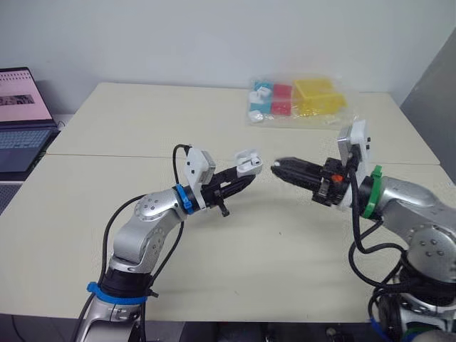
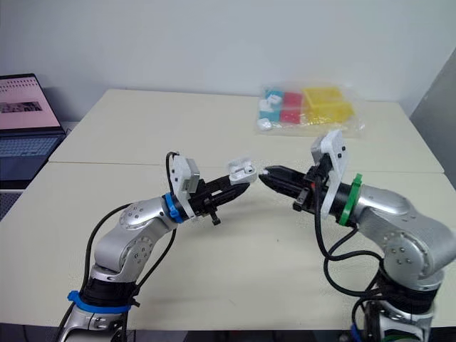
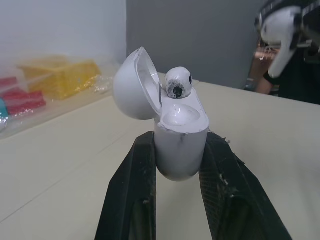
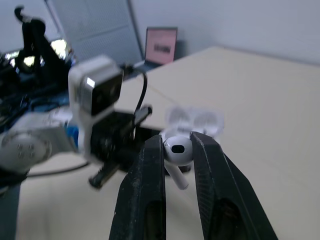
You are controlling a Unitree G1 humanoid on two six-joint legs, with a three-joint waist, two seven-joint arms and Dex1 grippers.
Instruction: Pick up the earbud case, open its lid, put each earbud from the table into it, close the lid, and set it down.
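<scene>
My left gripper (image 1: 246,178) is shut on the white earbud case (image 3: 179,142), held above the table's middle. The lid (image 3: 134,84) stands open and one earbud (image 3: 178,83) sits in a slot, its head sticking out. My right gripper (image 4: 177,150) is shut on the second white earbud (image 4: 176,151), stem pointing down. It hangs just to the right of the case (image 1: 247,163), a small gap apart, with the fingertips (image 1: 279,167) aimed at the open case.
A clear bag of coloured blocks (image 1: 299,100) lies at the back right of the table (image 1: 142,235). A laptop (image 1: 21,117) stands off the table's left edge. A seam (image 1: 107,155) runs across the table behind the arms.
</scene>
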